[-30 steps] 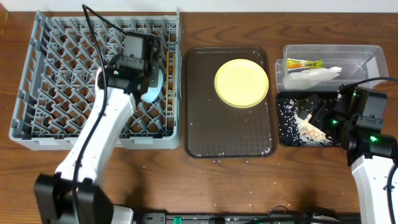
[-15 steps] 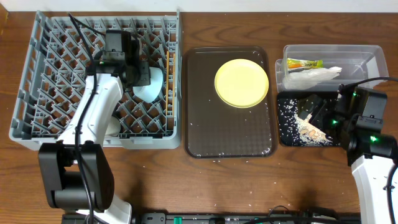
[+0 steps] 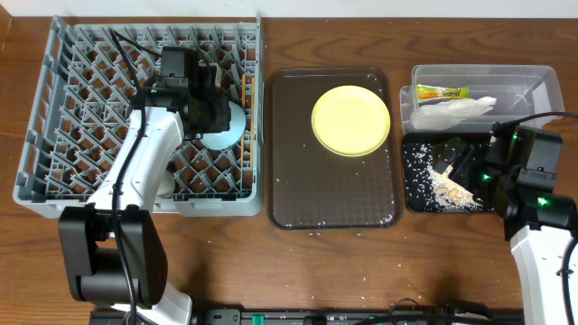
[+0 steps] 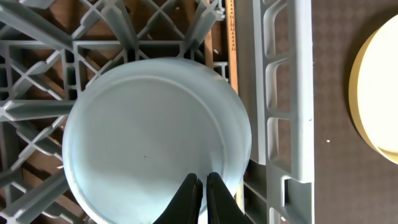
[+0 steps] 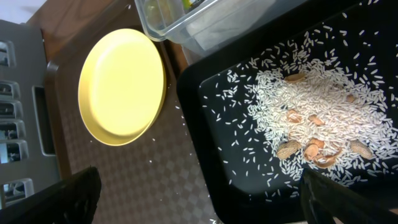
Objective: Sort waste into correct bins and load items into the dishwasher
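Left tool (image 4: 200, 179) is shut and empty over light blue bowl (image 4: 155, 134).

the light blue bowl (image 4: 155, 143) fills the middle, its round face toward the camera, set among the grey lattice of the dish rack (image 4: 280, 93). the left gripper (image 4: 201, 182) shows at the bottom edge, its two dark fingers pressed together over the bowl's near part; whether they touch it is unclear. a wooden chopstick (image 4: 231, 43) lies along the rack's side wall. beyond that wall, the yellow plate (image 4: 379, 93) rests on the dark brown tray (image 4: 329, 62).
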`<state>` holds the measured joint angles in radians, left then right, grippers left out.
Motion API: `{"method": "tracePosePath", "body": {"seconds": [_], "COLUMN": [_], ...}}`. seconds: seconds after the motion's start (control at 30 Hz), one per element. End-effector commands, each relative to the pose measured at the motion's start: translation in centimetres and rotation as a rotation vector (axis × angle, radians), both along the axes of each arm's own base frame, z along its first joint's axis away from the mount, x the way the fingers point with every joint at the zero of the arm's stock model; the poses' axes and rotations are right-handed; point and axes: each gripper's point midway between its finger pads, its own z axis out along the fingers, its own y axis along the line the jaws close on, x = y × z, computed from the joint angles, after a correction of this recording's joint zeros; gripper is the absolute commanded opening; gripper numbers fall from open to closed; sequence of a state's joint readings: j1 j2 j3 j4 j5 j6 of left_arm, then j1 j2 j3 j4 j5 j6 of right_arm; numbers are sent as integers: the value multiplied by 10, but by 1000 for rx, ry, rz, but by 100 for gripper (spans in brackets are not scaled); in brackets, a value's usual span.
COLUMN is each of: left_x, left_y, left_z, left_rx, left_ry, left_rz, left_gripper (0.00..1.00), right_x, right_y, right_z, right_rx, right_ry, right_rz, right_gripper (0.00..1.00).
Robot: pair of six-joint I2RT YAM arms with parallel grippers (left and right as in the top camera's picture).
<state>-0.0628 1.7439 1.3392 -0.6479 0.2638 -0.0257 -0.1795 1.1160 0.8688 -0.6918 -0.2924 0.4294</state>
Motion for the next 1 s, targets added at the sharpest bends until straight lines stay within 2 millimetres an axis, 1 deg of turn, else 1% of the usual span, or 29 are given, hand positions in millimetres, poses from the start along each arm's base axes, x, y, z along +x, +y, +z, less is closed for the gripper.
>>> {"method": "tracePosePath", "body": {"seconds": [0.0,0.13,0.23,0.4,0.5,0.57,0.6,0.63,0.67,0.73,0.83,0.9,0.97], "left_x": [-2,-8,-11,-14,-15,-14,-12,-12,-11,-11,-13,-15,-18], "left_y": [-4,-15,-15,-26,-22,-14,-8,-2,7,30,72,99,125], "left_z": [-4,-3,-2,8,14,21,27,33,41,55,72,73,69], "left_rx": [-14,-74,-76,-140,-120,-90,-64,-41,-12,49,124,162,178], "left_ry": [15,39,47,39,26,-1,-22,-41,-65,-102,-146,-148,-132], "left_rz": [-14,-41,-36,-63,-54,-36,-21,-5,23,107,239,309,374], "left_gripper": [8,8,8,8,8,8,8,11,15,17,16,8,8], "right_x": [2,2,2,2,2,2,2,2,2,2,2,2,2], "right_y": [-1,-1,-1,-1,-1,-1,-1,-1,-1,-1,-1,-1,-1], "right_z": [8,8,8,8,8,8,8,8,8,8,8,8,8], "right_rx": [1,1,1,1,1,1,1,1,1,1,1,1,1], "right_ry": [-22,-22,-22,-22,-22,-22,-22,-22,-22,-22,-22,-22,-22], "right_rz": [-4,-4,-4,-4,-4,-4,-4,-4,-4,-4,-4,-4,-4], "right_gripper": [99,99,99,99,99,99,99,99,99,99,99,99,99]}}
